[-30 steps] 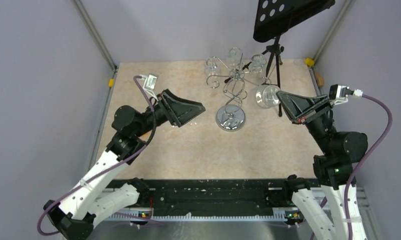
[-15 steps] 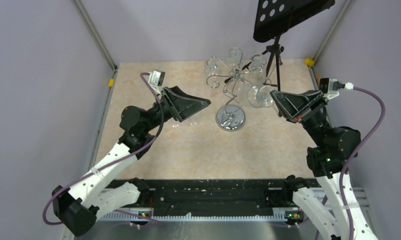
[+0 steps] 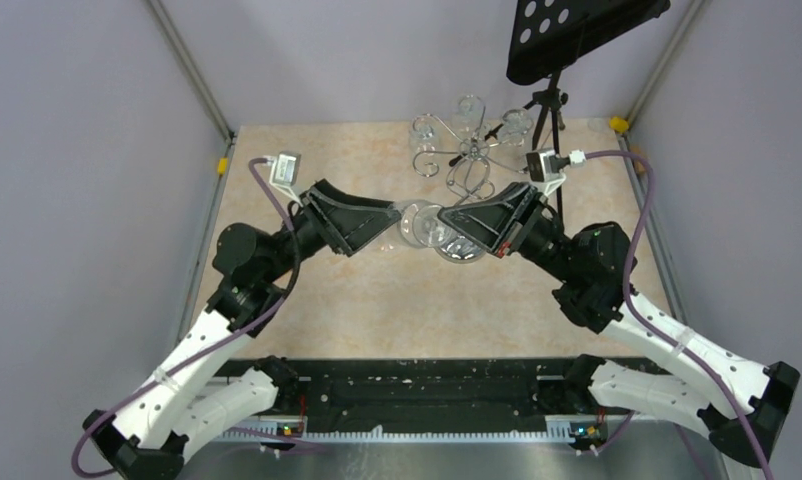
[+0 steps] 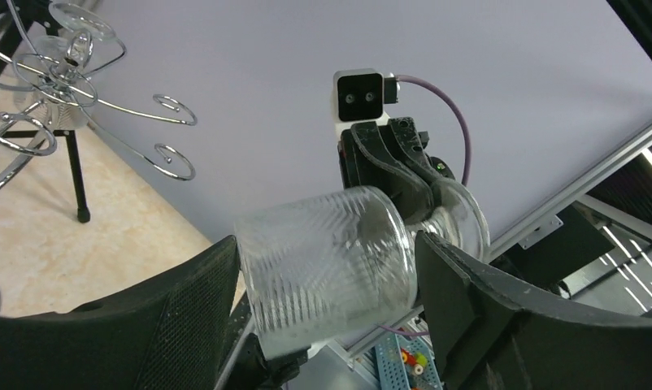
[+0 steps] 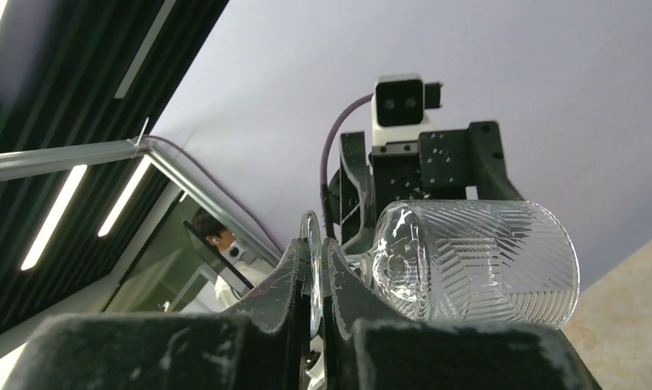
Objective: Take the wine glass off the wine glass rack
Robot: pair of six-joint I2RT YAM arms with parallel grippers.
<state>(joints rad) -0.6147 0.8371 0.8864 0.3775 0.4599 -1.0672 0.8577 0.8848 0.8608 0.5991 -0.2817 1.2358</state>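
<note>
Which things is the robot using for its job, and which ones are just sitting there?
For the job: wine glass, right claw shut on its foot, left claw open around its bowl, wine glass rack.
Just sitting there: black music stand, other glasses on the rack.

The wine glass (image 3: 415, 222) lies between the left gripper (image 3: 395, 216) and right gripper (image 3: 447, 222), before the wine glass rack (image 3: 464, 165).

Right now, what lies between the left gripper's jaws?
The ribbed bowl of the wine glass, lying sideways between the wide-open jaws of the left gripper, while the right gripper pinches its foot. The left wrist view shows this clearly.
</note>
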